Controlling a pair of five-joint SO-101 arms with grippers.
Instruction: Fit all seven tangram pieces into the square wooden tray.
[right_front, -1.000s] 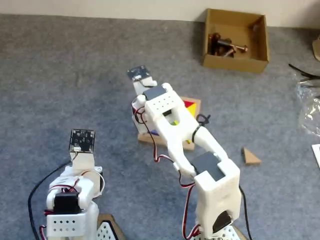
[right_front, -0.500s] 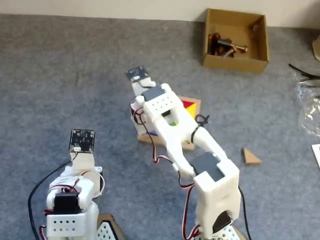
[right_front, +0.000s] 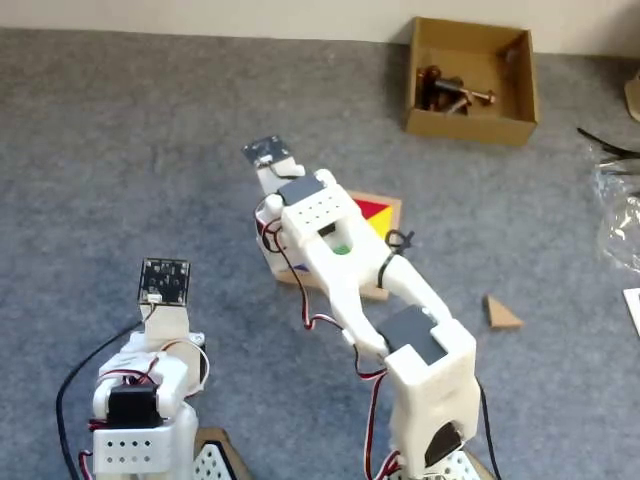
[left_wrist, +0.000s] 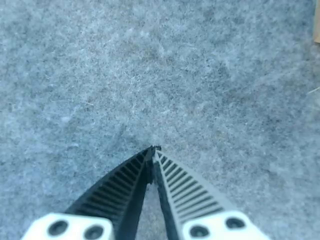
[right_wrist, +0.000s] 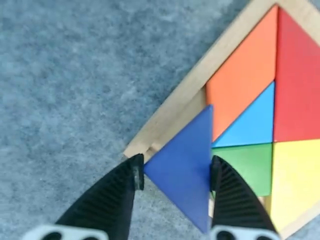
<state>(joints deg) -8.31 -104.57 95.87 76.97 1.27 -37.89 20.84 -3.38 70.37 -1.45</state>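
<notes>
Blue triangle (right_wrist: 190, 150) is grasped between the right gripper's (right_wrist: 176, 169) jaws, overlapping the rim of the square wooden tray (right_wrist: 170, 117) at one corner. Orange (right_wrist: 245, 75), red (right_wrist: 300, 75), light-blue (right_wrist: 255, 120), green (right_wrist: 245, 167) and yellow (right_wrist: 295, 180) pieces lie inside. The left gripper (left_wrist: 154, 150) is clenched on nothing above the grey carpet (left_wrist: 150, 60).

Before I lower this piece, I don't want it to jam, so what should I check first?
1. Grip on the dark blue triangle between the right gripper's fingers: ok.
2. Triangle lined up with the square wooden tray: not ok, it overlies the rim at a corner.
3. Slot beneath it free: cannot tell, hidden.
4. The left gripper away from the tray, shut above the grey carpet: ok.
5. The tan triangular piece in the tray: not ok, it lies apart on the carpet.
</notes>
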